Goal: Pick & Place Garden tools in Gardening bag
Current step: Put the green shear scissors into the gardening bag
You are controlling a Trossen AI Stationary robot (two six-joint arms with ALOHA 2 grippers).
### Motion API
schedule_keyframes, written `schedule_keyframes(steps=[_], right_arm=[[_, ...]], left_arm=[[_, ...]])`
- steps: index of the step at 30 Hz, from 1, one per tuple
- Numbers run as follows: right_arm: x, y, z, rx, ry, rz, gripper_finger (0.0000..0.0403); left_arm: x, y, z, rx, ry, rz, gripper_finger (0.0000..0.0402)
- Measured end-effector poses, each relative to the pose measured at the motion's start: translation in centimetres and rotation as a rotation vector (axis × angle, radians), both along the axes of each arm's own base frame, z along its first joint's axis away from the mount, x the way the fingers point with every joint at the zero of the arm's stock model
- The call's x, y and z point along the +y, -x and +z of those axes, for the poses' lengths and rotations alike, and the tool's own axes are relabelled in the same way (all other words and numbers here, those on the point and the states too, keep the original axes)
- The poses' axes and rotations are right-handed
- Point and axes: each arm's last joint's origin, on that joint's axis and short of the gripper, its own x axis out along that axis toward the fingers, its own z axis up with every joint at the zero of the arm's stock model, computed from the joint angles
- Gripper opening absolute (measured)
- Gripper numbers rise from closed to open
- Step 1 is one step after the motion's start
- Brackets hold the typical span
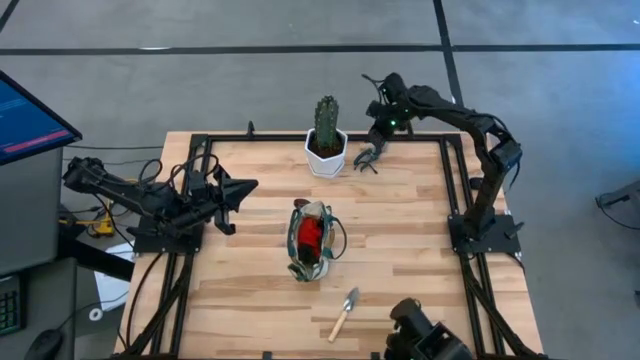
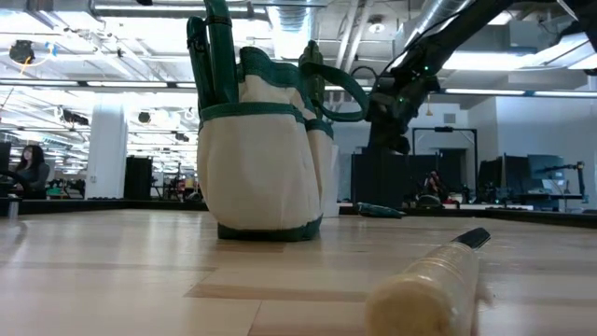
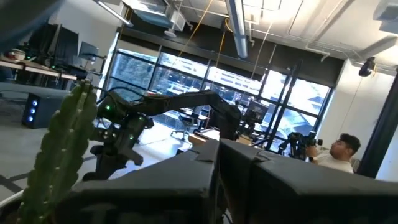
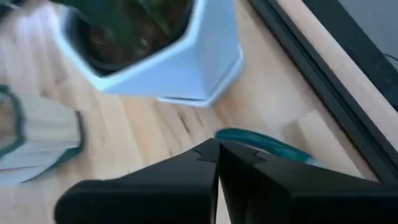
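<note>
On the worktop's [image 1: 250,300] left edge the left claw [image 1: 243,187] rests with its fingers pressed together, holding nothing, well apart from every tool. Mid-worktop stands the bag [image 1: 312,242], one only; it is soft cloth and looks light, so a hard push with a tool could likely tip or shift it. Inside it shows a red tool [image 1: 313,234]; what else it holds cannot be told. Behind it is one cactus [image 1: 327,122] in one white pot [image 1: 327,156]. Toward the front lies one trowel [image 1: 345,313], wooden handle and metal blade: stiff, probably light, and the round handle may roll, so the middle of the handle seems the best hold. At the back, just right of the pot, lie the shears [image 1: 367,156], one dark pair with teal grips; hard, smooth, likely slippery, best pinched across both handles. The right claw [image 4: 217,152] hangs over them, fingers pressed together, pinching nothing. Tools still outside the bag: two.
</note>
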Motion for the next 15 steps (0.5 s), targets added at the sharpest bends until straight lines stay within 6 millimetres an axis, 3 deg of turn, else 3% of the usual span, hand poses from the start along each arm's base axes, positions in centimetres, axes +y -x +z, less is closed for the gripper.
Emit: schedule_keyframes(steps=[6,15], right_arm=[[-0.9,-0.1,-0.3,-0.006,0.044,-0.038,0.0000],[-2.5,-1.0,-5.0,0.167,0.022,-0.171,0.0000]], left_arm=[[0.0,0.0,0.0,0.002,0.005,0.013,0.0001],[0.2,0.1,-0.1,0.012,0.029,0.075,0.0001]])
